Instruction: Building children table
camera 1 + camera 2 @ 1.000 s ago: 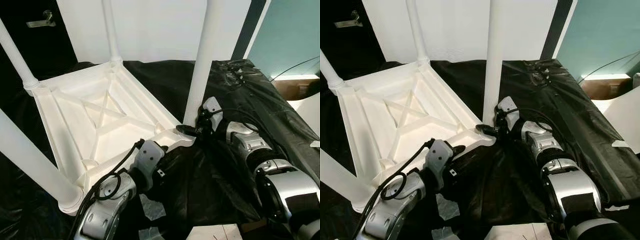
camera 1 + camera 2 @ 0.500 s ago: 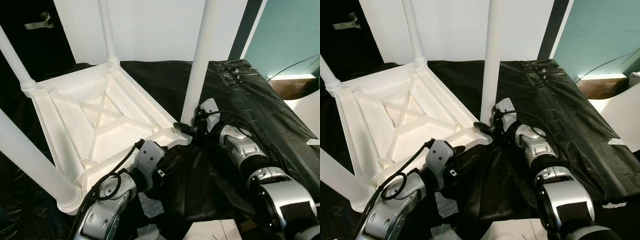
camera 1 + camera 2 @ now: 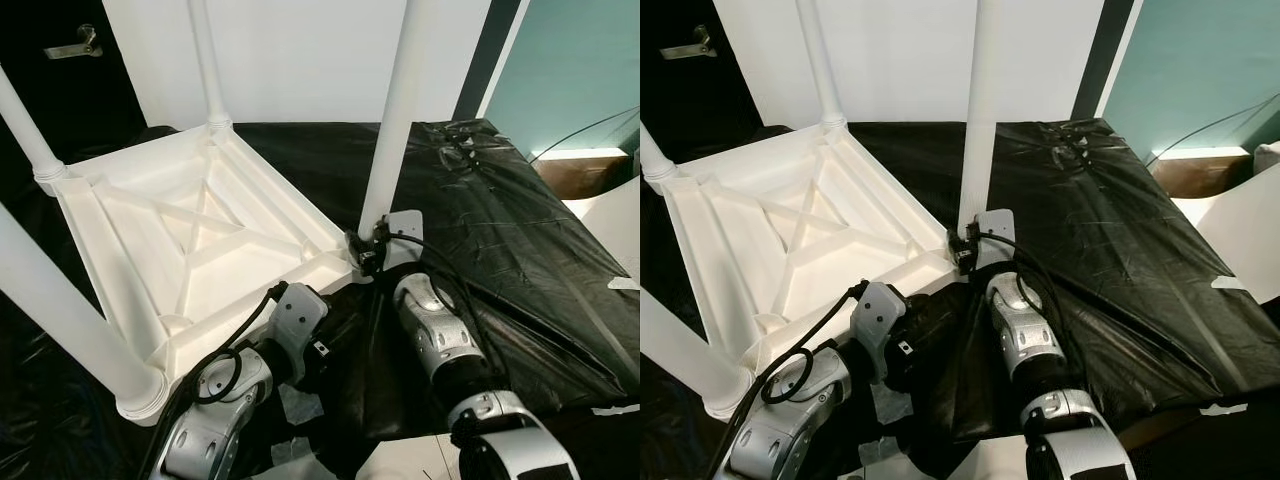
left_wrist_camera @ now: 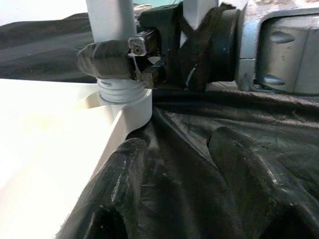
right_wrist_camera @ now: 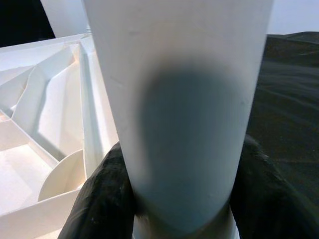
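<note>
The right gripper (image 3: 362,250) is clamped around the base of a white table leg (image 3: 392,120), one black finger (image 5: 102,199) on each side of it, just above the ribbed collar where the leg meets the table's corner. In the left wrist view the same gripper (image 4: 112,62) wraps the leg (image 4: 109,20) right over that collar. In the left eye view this corner sits a little right of centre, and the leg rises straight up out of the top of the frame.

The left gripper (image 4: 174,184) lies low, right at the near edge of the table, its two fingers (image 4: 117,184) spread apart with only black sheet (image 4: 199,114) between them; it holds nothing. In the left eye view its wrist (image 3: 295,325) is at lower centre, just below the table's near rim.

The white table (image 3: 190,235) lies upside down on the black sheet (image 3: 500,230), filling the left half of the frame, its ribbed underside with a crossed brace facing up. Three more legs stand on its other corners: one (image 3: 60,310) at the lower left, one (image 3: 25,125) at the left edge, one (image 3: 205,60) at upper centre-left.

Behind is a white wall (image 3: 300,50), with a teal panel (image 3: 570,70) at the upper right and a dark door with a metal handle (image 3: 78,42) at the upper left. A cable (image 3: 590,130) runs along the right. No writing or brand mark can be read.
</note>
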Controlling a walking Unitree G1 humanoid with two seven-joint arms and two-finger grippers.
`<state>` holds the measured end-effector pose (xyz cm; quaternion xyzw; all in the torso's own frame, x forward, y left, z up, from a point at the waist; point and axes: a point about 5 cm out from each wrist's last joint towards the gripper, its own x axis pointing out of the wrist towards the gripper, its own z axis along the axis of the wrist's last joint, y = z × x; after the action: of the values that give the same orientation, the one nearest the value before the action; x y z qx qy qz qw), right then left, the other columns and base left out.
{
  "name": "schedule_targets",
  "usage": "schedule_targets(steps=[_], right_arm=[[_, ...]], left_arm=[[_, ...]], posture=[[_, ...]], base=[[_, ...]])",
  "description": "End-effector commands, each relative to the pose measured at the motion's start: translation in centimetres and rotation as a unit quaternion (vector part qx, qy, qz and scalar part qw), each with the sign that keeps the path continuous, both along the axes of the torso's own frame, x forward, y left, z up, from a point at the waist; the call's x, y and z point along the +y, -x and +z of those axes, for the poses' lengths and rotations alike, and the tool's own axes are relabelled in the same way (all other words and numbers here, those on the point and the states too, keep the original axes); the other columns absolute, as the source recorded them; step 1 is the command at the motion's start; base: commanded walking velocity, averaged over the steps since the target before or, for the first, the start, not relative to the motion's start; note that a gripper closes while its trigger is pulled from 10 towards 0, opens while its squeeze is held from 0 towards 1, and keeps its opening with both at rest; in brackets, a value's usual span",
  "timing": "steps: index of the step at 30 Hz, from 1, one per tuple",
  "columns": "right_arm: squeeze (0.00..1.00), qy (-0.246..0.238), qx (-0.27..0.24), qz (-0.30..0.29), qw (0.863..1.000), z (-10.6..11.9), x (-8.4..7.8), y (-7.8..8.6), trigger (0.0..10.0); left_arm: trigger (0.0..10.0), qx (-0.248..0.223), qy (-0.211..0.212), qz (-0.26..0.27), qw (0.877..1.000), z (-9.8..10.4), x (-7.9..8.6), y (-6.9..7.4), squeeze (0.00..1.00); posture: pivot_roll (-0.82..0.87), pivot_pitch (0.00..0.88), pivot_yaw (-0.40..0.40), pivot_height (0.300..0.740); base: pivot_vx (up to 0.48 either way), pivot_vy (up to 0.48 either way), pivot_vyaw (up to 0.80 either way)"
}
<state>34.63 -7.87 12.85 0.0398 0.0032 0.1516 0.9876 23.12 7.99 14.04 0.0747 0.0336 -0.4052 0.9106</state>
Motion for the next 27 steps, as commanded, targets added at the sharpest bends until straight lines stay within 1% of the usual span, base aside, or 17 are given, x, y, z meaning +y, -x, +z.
schedule_targets(steps=[1,3,8,9,16,20,21,22,23,24,25,27], right_arm=[[0.00,-0.004,0.047,0.000,0.999,-1.8,0.3,0.7,10.0],[0.00,0.002,0.047,-0.013,0.999,-1.8,-0.1,0.8,10.0],[0.00,0.003,0.046,-0.019,0.999,-1.7,-0.3,0.8,10.0],[1.00,0.002,0.048,-0.017,0.999,-1.6,-0.4,0.9,10.0],[1.00,0.003,0.040,-0.005,0.999,-1.3,-0.6,1.0,10.0],[1.00,0.003,0.021,0.035,0.999,-0.7,-1.8,1.1,10.0],[1.00,0.003,0.021,0.035,0.999,-0.7,-1.8,1.1,10.0],[1.00,0.013,0.012,0.064,0.998,-0.3,-2.7,0.7,10.0],[1.00,0.018,0.007,0.072,0.997,-0.1,-3.1,0.5,10.0],[1.00,0.018,0.007,0.072,0.997,-0.1,-3.1,0.5,10.0],[0.57,0.026,0.001,0.086,0.996,0.2,-3.6,0.2,10.0],[0.57,0.031,-0.002,0.094,0.995,0.3,-3.9,0.0,10.0]], left_arm=[[10.0,-0.009,-0.001,0.035,0.999,0.2,0.2,-0.2,0.00],[10.0,-0.010,-0.002,0.033,0.999,0.2,0.2,-0.3,0.00],[10.0,-0.011,-0.003,0.032,0.999,0.2,0.3,-0.3,0.00],[10.0,-0.012,-0.003,0.030,0.999,0.2,0.3,-0.4,0.00],[10.0,-0.012,-0.002,0.029,0.999,0.3,0.2,-0.4,0.00],[10.0,-0.010,-0.003,0.028,1.000,0.2,0.2,-0.3,0.00],[10.0,-0.010,-0.003,0.028,1.000,0.2,0.2,-0.3,0.00],[10.0,-0.007,-0.005,0.028,1.000,0.1,0.4,-0.2,0.00],[10.0,-0.006,-0.006,0.027,1.000,0.1,0.5,-0.1,0.00],[10.0,-0.006,-0.006,0.027,1.000,0.1,0.5,-0.1,0.00],[10.0,-0.005,-0.007,0.027,1.000,0.1,0.6,-0.1,0.00],[10.0,-0.005,-0.008,0.026,1.000,0.0,0.7,0.0,0.00]], posture=[[0.13,0.039,-0.064,0.740],[0.13,0.039,-0.064,0.740],[0.13,0.034,-0.063,0.740],[0.12,0.034,-0.061,0.740],[0.12,0.034,-0.061,0.740],[0.12,0.038,-0.061,0.740],[0.12,0.038,-0.061,0.740],[0.12,0.046,-0.059,0.740],[0.12,0.046,-0.059,0.740],[0.12,0.046,-0.059,0.740],[0.12,0.046,-0.059,0.740],[0.12,0.046,-0.059,0.740]], base=[[0.000,0.000,0.00],[0.000,0.000,0.00],[0.000,0.000,0.00],[0.000,0.000,0.00],[0.000,0.000,0.00],[0.000,0.000,0.00],[0.000,0.000,0.00],[0.000,0.000,0.00],[0.000,0.000,0.00],[0.000,0.000,0.00],[0.000,0.000,0.00],[0.000,0.000,0.00]])
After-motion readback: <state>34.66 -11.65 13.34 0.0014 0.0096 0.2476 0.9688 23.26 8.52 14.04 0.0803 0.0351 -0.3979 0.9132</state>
